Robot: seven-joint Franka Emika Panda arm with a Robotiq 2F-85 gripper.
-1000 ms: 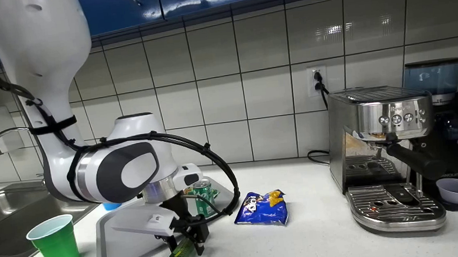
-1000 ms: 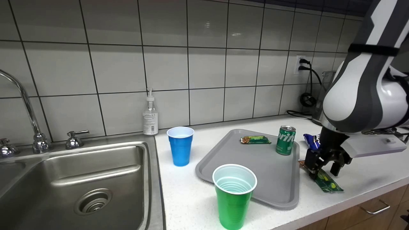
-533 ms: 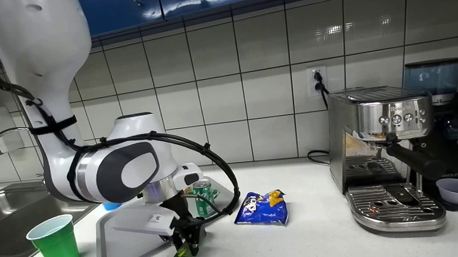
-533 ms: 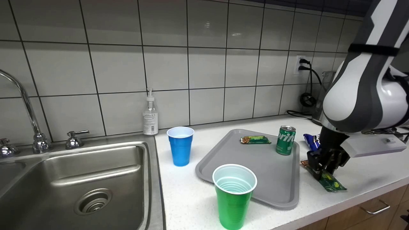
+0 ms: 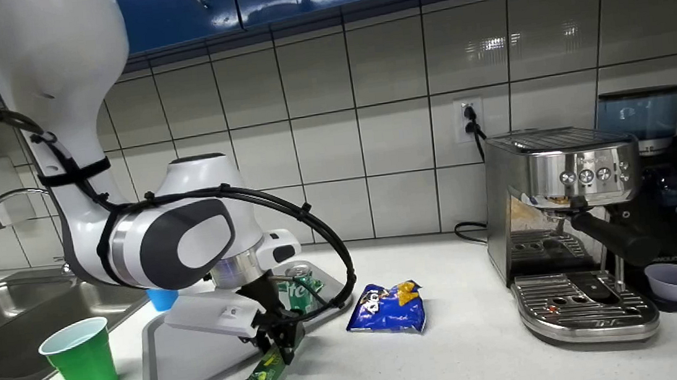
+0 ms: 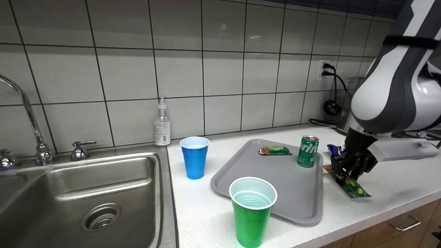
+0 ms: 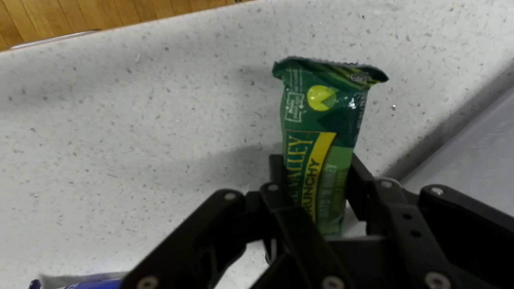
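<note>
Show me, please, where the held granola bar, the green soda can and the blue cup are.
Held granola bar (image 7: 319, 144), in the wrist view, on its wrapper front.
Green soda can (image 6: 308, 151), in an exterior view, on its printed side.
Blue cup (image 6: 195, 159), in an exterior view, on its outer wall.

On the tray (image 6: 293, 187), a can (image 6: 308, 151) stands back right, one snack bar (image 6: 275, 151) toward the back. Left of the tray come a rear cup (image 6: 195, 158), then the sink (image 6: 103, 179); a front cup (image 6: 252, 220) stands off the tray's front left. Just right of the tray, the gripper (image 7: 316, 178) holds a second snack bar (image 7: 321, 140). A chip bag (image 5: 386, 309) also lies to the tray's right, a coffee machine (image 5: 539, 214) well beyond.
</note>
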